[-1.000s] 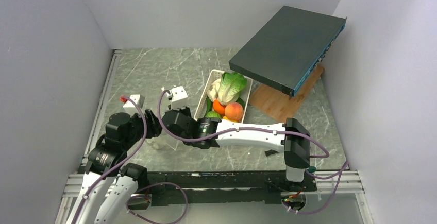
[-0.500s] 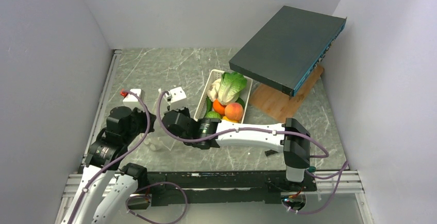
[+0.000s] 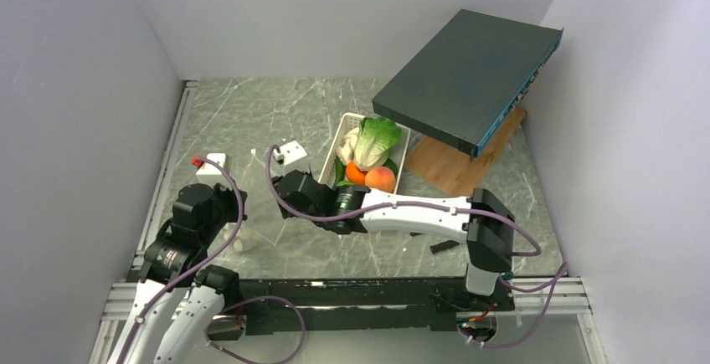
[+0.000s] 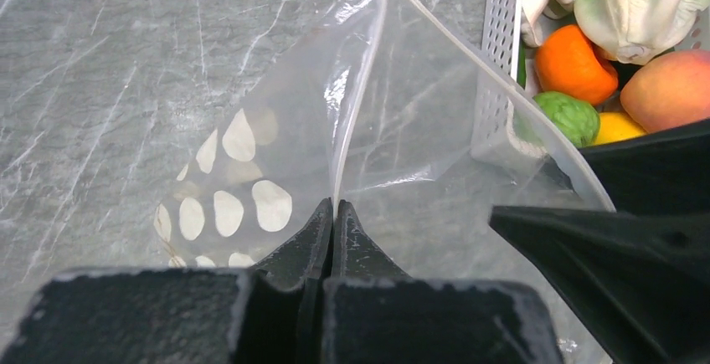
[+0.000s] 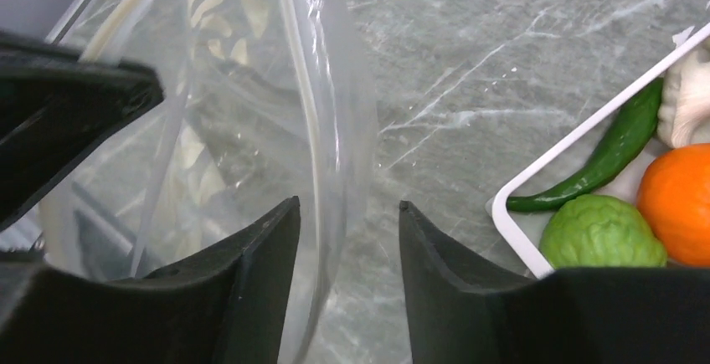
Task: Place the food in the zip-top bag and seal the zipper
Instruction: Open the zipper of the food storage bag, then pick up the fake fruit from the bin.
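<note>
The clear zip-top bag (image 4: 251,155), white dots on one face, stands opened on the marble between my two grippers. My left gripper (image 4: 333,205) is shut on its rim, pinching the pale zipper (image 4: 362,88) strip. My right gripper (image 5: 347,205) is open; the bag's far rim (image 5: 314,130) runs between its fingers, close to the left one, ungripped. The food lies in the white basket (image 3: 333,153): lettuce (image 3: 374,140), mushroom (image 5: 686,100), orange (image 4: 573,63), peach (image 4: 666,88), lime (image 5: 601,230), lemon (image 4: 615,127) and a dark green vegetable (image 5: 615,151).
A dark flat box (image 3: 469,75) leans tilted over a wooden board (image 3: 456,170) at the back right, just beyond the basket. A small black piece (image 3: 441,248) lies near the right arm's base. Grey walls close in on three sides.
My left gripper has closed on the bag's rim. My right gripper has opened and let go of the bag.
</note>
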Controlling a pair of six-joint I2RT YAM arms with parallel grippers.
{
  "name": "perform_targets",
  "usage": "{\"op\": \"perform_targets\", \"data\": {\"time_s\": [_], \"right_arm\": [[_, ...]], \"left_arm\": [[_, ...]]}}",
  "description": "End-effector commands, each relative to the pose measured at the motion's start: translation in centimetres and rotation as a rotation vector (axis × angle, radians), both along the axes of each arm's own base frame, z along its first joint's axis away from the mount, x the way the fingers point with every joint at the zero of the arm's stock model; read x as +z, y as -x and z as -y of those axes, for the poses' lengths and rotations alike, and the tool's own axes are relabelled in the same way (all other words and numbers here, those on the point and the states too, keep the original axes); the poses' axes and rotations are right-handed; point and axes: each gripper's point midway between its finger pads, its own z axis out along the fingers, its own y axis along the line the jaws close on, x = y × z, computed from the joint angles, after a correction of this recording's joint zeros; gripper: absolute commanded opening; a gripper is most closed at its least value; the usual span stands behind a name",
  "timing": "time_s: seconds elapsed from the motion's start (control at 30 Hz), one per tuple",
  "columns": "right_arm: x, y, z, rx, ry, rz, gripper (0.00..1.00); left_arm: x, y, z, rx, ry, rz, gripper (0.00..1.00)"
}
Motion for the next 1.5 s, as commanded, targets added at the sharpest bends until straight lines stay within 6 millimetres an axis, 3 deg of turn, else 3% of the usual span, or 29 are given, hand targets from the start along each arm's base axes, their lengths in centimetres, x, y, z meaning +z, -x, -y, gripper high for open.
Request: {"op": "perform_targets", "data": {"time_s": [0.0, 0.07, 0.17, 0.3, 0.4, 0.57, 0.67, 0.77, 1.0, 1.47], "right_arm": [[6.7, 1.6, 0.7, 0.093, -0.096, 0.033, 0.58], [8.2, 2.0, 1.6, 0.104, -0.108, 0.044, 0.72], [9.8, 2.2, 3.1, 0.101, -0.13, 0.063, 0.82], [11.3, 2.0, 5.5, 0.066, -0.13, 0.111, 0.84], [11.2, 0.8, 8.2, -0.025, -0.067, 0.164, 0.84], [8.5, -1.6, 14.2, -0.233, 0.105, 0.269, 0.87], [5.8, -2.9, 17.7, -0.366, 0.201, 0.251, 0.94], [3.0, -4.2, 19.9, -0.426, 0.246, 0.195, 0.96], [-1.9, -6.6, 21.8, -0.456, 0.306, 0.11, 0.99], [-6.1, -8.2, 22.0, -0.45, 0.355, 0.09, 0.98]], "left_arm": [[0.8, -0.6, -0.5, 0.032, -0.011, 0.042, 0.0], [0.7, -0.6, -0.6, 0.042, -0.011, 0.039, 0.0], [0.5, -0.7, -0.4, 0.037, -0.011, 0.031, 0.0], [0.4, -0.7, -0.7, 0.054, -0.017, 0.019, 0.0], [0.5, -0.6, -0.7, 0.052, -0.014, 0.029, 0.0], [0.7, -0.5, -0.5, 0.042, -0.009, 0.04, 0.0], [0.8, -0.5, -0.5, 0.04, -0.006, 0.044, 0.0], [0.8, -0.5, -0.4, 0.036, -0.006, 0.045, 0.0], [0.6, -0.6, -0.3, 0.034, -0.008, 0.037, 0.0], [0.4, -0.6, -0.1, 0.021, -0.008, 0.028, 0.0]]}}
